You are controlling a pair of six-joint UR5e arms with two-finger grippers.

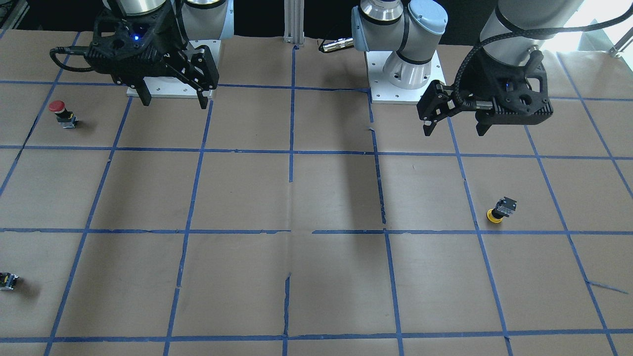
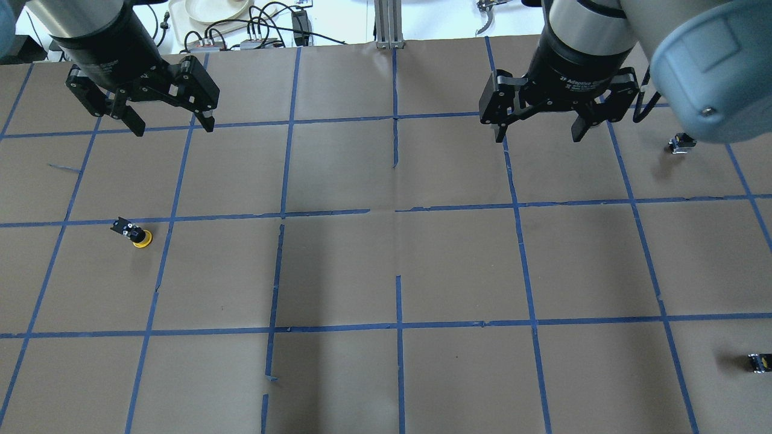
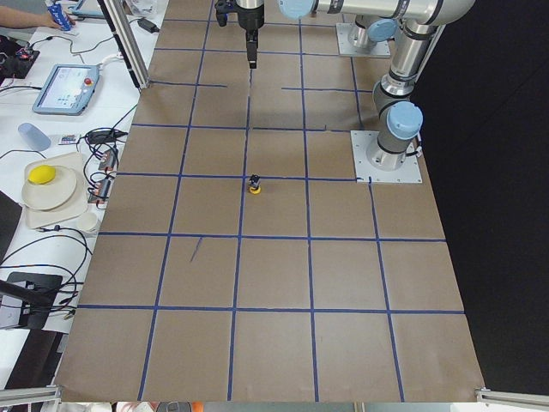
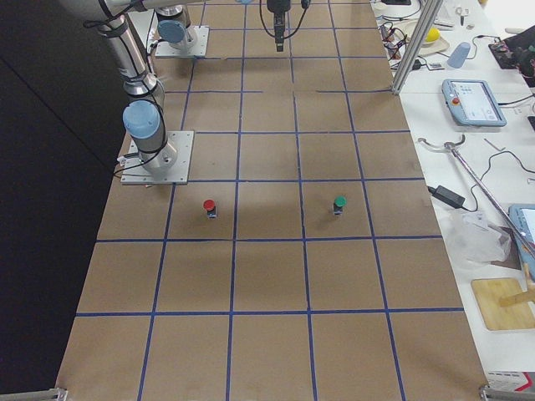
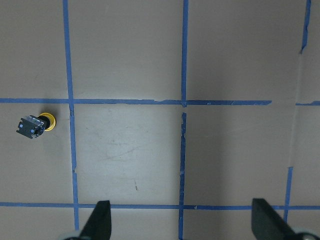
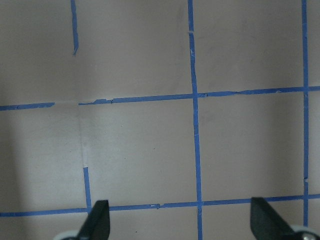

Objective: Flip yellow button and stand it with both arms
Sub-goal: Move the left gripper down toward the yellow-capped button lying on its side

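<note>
1. Your left gripper [image 2: 174,128] hangs wide open and empty, high over the table [image 2: 458,265]. The right gripper [image 2: 538,136] is the same.
2. The button [image 2: 136,234] sits on the table's left half, well apart from both grippers and nearer the left one.
3. It seems to rest on its yellow cap with the block up, long axis near vertical.
4. No grasp is begun, so the approach comes first. Bring your left gripper down over the block, a finger on either side.

Overhead and front-facing cameras look down from opposite sides onto one table [image 1: 247,198]
</note>
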